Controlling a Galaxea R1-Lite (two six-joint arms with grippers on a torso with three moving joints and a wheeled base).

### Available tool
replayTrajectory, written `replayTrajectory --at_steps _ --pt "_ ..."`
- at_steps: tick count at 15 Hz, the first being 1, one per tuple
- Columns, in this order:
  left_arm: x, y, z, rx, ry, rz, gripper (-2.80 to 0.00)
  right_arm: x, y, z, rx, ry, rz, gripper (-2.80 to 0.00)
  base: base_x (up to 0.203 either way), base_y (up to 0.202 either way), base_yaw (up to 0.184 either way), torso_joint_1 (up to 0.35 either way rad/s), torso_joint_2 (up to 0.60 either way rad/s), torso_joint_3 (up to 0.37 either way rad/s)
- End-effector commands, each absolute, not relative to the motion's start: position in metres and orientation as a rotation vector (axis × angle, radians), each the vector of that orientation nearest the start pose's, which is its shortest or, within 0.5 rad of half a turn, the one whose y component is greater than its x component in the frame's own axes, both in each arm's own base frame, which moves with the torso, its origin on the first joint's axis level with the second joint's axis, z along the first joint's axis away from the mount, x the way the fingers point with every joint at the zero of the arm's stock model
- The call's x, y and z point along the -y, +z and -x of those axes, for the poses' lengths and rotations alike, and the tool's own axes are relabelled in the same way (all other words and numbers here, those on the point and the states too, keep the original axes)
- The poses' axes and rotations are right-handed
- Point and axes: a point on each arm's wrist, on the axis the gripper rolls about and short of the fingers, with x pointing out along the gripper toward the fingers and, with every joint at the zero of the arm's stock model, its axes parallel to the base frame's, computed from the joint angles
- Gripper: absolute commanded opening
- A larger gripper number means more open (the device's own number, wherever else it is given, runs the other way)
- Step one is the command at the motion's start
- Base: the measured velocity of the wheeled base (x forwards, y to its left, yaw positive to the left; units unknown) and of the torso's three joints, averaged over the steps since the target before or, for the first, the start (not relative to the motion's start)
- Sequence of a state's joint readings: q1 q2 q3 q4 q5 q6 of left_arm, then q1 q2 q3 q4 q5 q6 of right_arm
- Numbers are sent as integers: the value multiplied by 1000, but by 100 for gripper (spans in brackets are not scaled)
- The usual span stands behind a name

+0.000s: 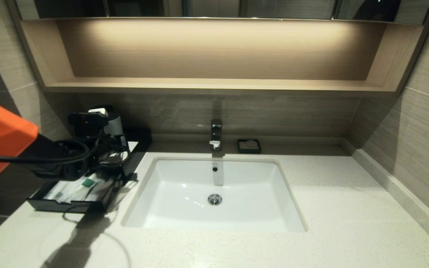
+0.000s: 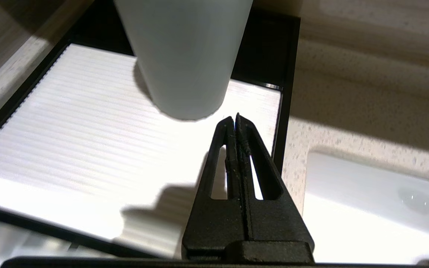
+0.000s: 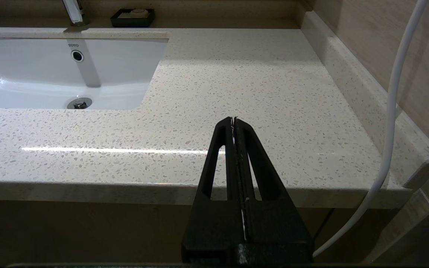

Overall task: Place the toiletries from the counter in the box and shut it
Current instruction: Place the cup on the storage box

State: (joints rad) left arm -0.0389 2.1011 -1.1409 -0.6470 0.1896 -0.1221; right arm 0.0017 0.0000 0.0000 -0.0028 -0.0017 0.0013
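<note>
At the near right, off the front edge of the surface [image 3: 259, 93], the right end effector [image 3: 234, 120] hangs pressed fully together with nothing between its tips, pointing over bare speckled stone. On the left part of the surface sits the box [image 1: 88, 206], its drawer pulled out toward the near side; inside the drawer lie the cream paper-wrapped sticks [image 1: 73, 188], one showing its green band, with a pale packet beside them that is too dim to make out clearly. Above the box's white top panel [image 2: 88, 137] the left end effector [image 2: 236, 118] is also closed tight and holds nothing, its tips just short of a pale cylindrical cup [image 2: 184, 56] standing on that panel. Right of the box is the white sink [image 1: 214, 193], and farther back the chrome tap [image 1: 216, 134] and a small black soap dish [image 1: 249, 146] by the wall
</note>
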Motion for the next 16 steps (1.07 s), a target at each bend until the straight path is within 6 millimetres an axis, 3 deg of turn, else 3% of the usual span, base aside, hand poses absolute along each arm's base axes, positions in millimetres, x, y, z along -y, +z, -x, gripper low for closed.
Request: replayTrajectory --at_steps 1,4,10,16 --pt "11 142 -390 -289 172 82 -280 0 75 23 2 1 -2 -280 0 0 0 0 0 0" --pt "3 141 -381 -305 196 64 -280 0 75 23 3 0 -2 -280 0 0 0 0 0 0" --pt "-30 136 -383 -316 278 57 -280 0 75 23 2 1 -2 -280 0 0 0 0 0 0" --pt "-31 124 -388 -346 278 54 -280 0 75 23 2 0 -2 -280 0 0 0 0 0 0"
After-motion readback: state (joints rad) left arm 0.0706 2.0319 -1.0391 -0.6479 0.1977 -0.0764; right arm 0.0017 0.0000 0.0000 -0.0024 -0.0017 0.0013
